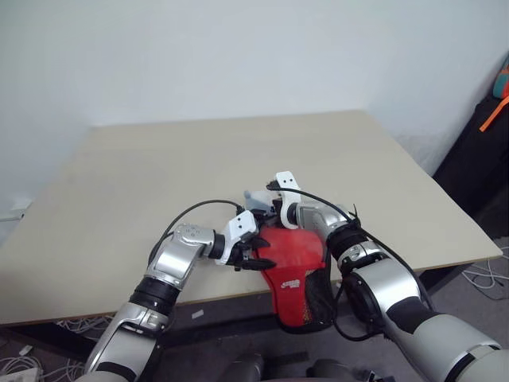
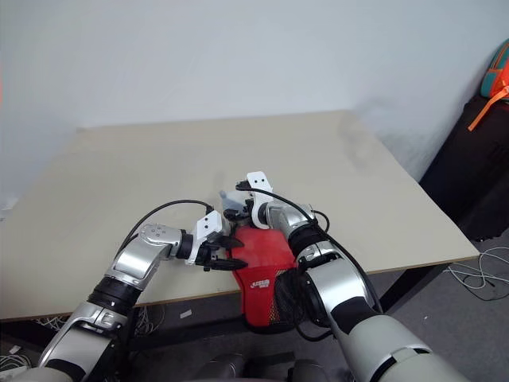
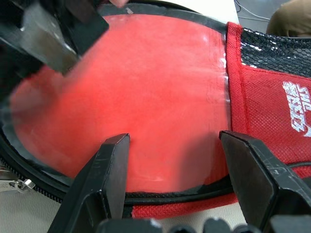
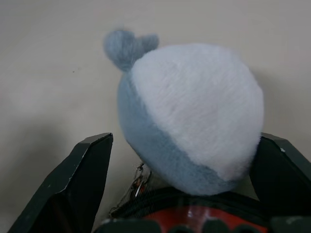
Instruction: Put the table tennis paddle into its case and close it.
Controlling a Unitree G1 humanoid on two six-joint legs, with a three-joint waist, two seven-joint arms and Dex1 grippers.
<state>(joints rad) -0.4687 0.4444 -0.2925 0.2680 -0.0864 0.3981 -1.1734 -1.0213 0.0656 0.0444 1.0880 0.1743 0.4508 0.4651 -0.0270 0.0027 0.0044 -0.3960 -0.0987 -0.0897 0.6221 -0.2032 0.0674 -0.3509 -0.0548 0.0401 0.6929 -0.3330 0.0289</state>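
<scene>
Jaws spread, both grippers | case (image 1: 296,270): red face, black edging, mesh end

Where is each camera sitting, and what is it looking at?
Left eye view: on the head, looking down at the table, the red case, both arms.
Right eye view: beside it, same scene.
Left wrist view: on the left arm, facing the case between its open fingers.
Right wrist view: on the right arm, facing a grey fluffy lump between its open fingers.
Shared: the case's zip edge shows in both wrist views.
</scene>
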